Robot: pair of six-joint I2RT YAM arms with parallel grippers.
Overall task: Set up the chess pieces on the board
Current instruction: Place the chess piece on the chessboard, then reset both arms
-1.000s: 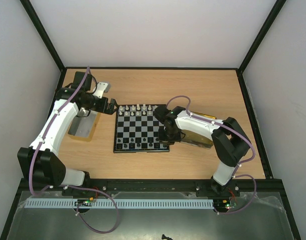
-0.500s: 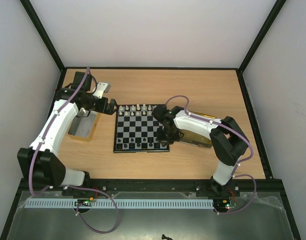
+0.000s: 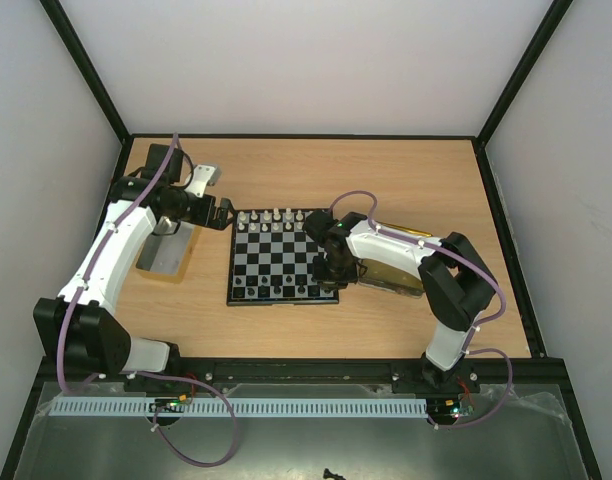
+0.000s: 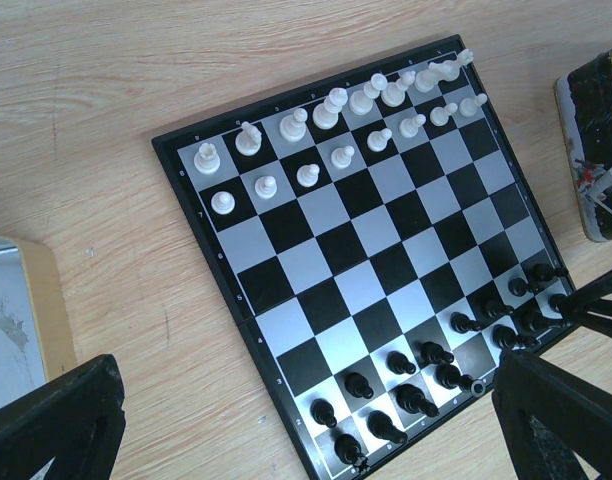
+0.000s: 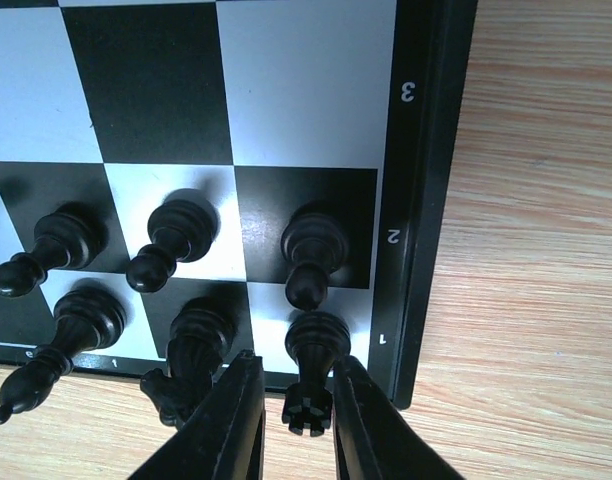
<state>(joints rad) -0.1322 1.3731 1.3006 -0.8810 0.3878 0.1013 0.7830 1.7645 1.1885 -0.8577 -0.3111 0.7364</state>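
Note:
The board lies mid-table. White chess pieces fill its two far rows and black ones its two near rows. In the right wrist view a black rook stands upright on the corner square of the board, beside a knight. My right gripper is open, its fingers close on either side of the rook's top with a slim gap showing. My left gripper hangs wide open and empty above the board's left side, by the white pieces.
A gold tray sits right of the board under my right arm, its corner visible. A silver-grey tray lies left of the board, under my left arm. Black frame posts and white walls ring the table.
My right gripper's jaws have parted from shut to a narrow opening, leaving the rook standing on its square. The right arm edged slightly left. The left arm has not moved.

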